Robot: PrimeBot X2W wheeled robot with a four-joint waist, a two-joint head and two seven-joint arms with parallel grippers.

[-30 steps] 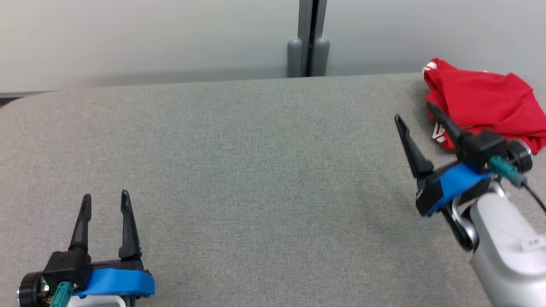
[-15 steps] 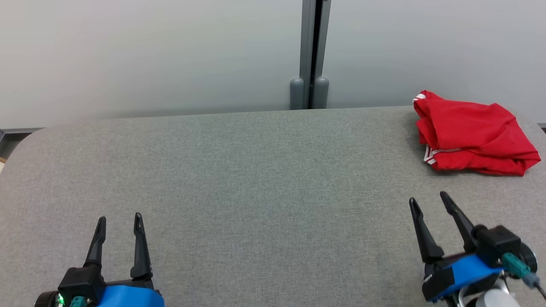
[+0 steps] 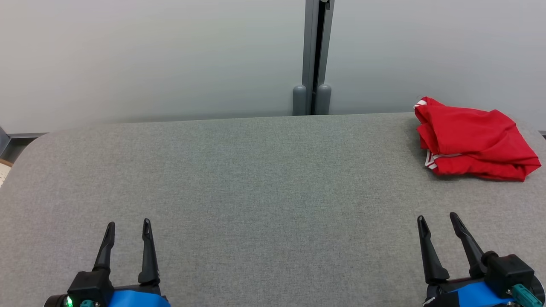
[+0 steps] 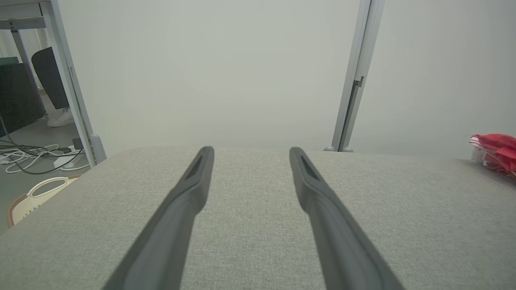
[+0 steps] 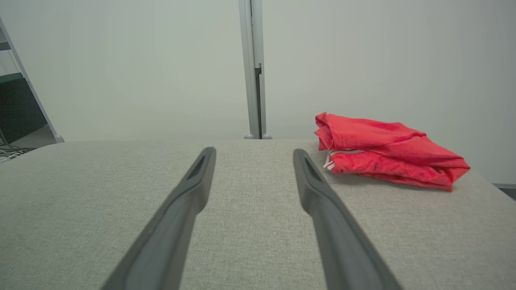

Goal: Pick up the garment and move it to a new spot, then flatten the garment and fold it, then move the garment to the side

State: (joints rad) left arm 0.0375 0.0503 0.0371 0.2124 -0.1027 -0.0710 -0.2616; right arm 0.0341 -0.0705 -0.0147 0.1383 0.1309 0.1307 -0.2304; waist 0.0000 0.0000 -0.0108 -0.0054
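Red garment (image 3: 473, 143) is sitting on the grey desk (image 3: 273, 192) at its far right corner, close to the back edge. It's lying folded into a compact, slightly rumpled bundle, with layers stacking unevenly. Top layer is bulging and creasing, and the right end is tapering to a point. White striped trim is showing on the left side, at the upper corner and along the lower fold. The whole bundle is resting flat on the desk fabric.
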